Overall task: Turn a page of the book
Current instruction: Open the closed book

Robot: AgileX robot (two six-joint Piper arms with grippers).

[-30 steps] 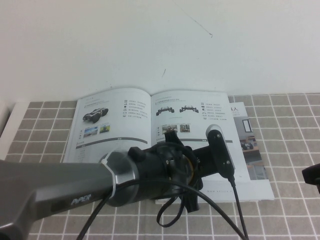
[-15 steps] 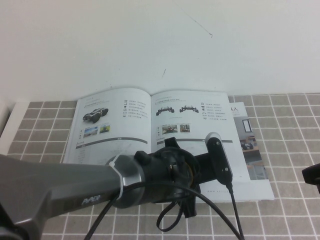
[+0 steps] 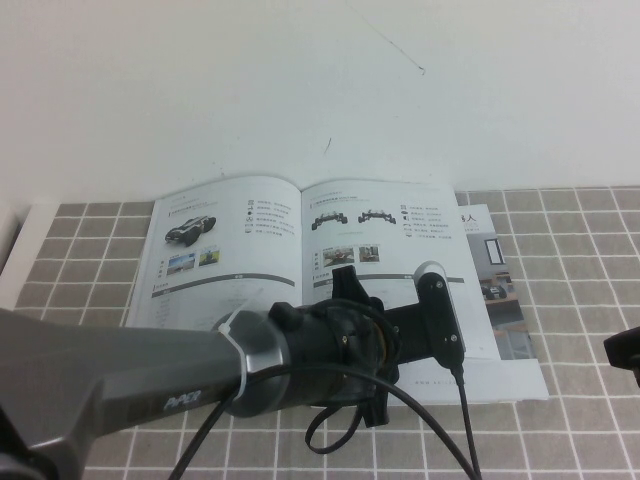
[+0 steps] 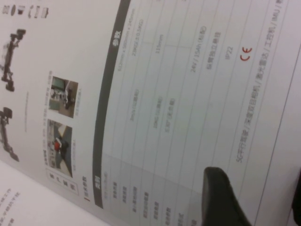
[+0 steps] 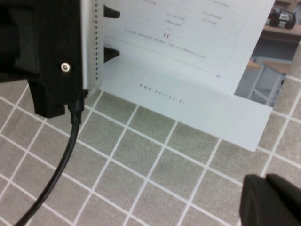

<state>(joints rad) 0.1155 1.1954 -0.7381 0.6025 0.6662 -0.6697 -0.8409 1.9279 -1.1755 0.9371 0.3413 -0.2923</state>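
Note:
The book (image 3: 230, 240) lies open on the tiled table, against the white wall. Its right-hand sheet is the page (image 3: 385, 225), printed with two black chassis pictures, two small photos and a grey-barred table (image 4: 164, 94). My left gripper (image 4: 258, 202) hangs open just above the page's lower part, near its bottom edge, with nothing between its fingers (image 4: 218, 197). The right wrist view shows the same open left gripper (image 5: 110, 33) over the page's bottom edge (image 5: 188, 37). My right gripper (image 5: 273, 202) is shut and empty, high over the tiles to the book's right (image 3: 625, 350).
A second booklet (image 3: 505, 300) with room photos lies under the book and sticks out to the right and front. The left arm's black cable (image 3: 455, 420) trails toward the table's near edge. Grey tiles (image 3: 580, 240) lie to the right of the booklets.
The left arm's wrist has shifted slightly nearer and lower over the page's lower part. Its fingers stay open. The right arm has not moved.

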